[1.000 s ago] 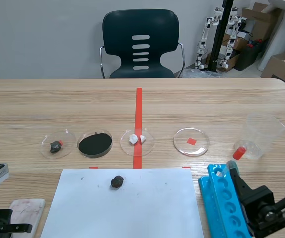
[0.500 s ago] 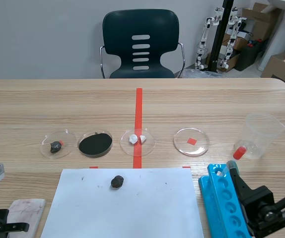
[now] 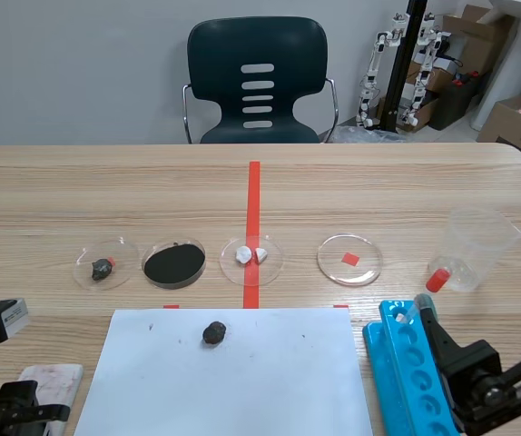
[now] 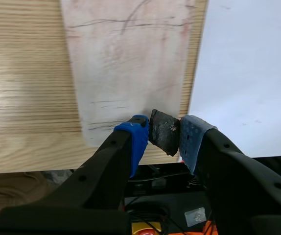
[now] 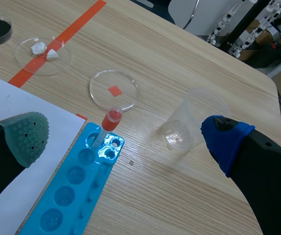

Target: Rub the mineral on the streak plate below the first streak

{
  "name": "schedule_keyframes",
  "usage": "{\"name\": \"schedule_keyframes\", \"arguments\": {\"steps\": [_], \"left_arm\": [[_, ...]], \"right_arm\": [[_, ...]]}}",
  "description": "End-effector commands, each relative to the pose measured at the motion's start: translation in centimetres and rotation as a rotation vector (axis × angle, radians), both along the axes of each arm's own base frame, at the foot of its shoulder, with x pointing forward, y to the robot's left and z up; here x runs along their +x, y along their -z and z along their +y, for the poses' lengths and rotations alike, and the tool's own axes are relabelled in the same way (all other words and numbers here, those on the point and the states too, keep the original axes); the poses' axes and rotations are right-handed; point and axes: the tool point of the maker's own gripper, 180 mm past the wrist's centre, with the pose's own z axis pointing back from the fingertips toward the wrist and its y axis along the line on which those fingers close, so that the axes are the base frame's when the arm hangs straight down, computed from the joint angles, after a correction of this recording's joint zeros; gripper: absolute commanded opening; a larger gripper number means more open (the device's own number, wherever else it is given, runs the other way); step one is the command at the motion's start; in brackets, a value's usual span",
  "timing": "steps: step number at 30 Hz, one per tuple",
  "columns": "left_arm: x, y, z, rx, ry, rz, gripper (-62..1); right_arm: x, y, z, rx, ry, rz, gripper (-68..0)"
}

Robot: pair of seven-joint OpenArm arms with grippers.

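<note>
- Left hand [image 4: 163, 139] closed on the dark mineral [image 4: 165, 128], at the near edge of the pale, scratched streak plate [image 4: 130, 63], by the desk's near-left corner.
- Right hand [image 5: 126, 134] open, above the near-right corner.
- Wood-grain desk [image 3: 378, 191]; white sheet [image 3: 270, 372] at its near edge, beside the plate.
- Beyond the far edge: dark chair [image 3: 257, 82], grey wall [image 3: 79, 73], cardboard boxes [image 3: 515, 113].

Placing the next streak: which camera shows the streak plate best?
Left wrist view: the streak plate shows its face and dark streaks, with the mineral in the left hand at its corner. The scene view shows only a corner; the right wrist view none.
</note>
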Motion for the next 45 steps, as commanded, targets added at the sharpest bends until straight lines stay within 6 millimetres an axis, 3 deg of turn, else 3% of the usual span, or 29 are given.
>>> {"name": "schedule_keyframes", "arguments": {"steps": [1,7,20,28,33,45], "left_arm": [[-0.3,0.1,-0.2,-0.007,-0.002,0.004,-49.8],[-0.3,0.2,0.1,0.013,-0.003,0.003,-49.8],[-1.4,0.6,4.4,0.279,-0.042,0.059,-49.8],[-1.7,0.4,5.6,0.348,-0.049,0.072,-49.8],[-1.7,0.5,5.3,0.338,-0.044,0.072,-49.8],[-1.5,1.4,0.3,0.153,0.009,0.04,-49.8]], "right_arm": [[0.6,-1.1,0.2,0.01,-0.002,-0.041,0.4],[0.6,-1.1,0.2,0.01,-0.002,-0.041,0.4],[0.6,-1.1,0.2,0.01,-0.002,-0.041,0.4],[0.6,-1.1,0.2,0.01,-0.002,-0.041,0.4],[0.6,-1.1,0.2,0.01,-0.002,-0.041,0.4],[0.6,-1.1,0.2,0.01,-0.003,-0.041,0.4]]}}
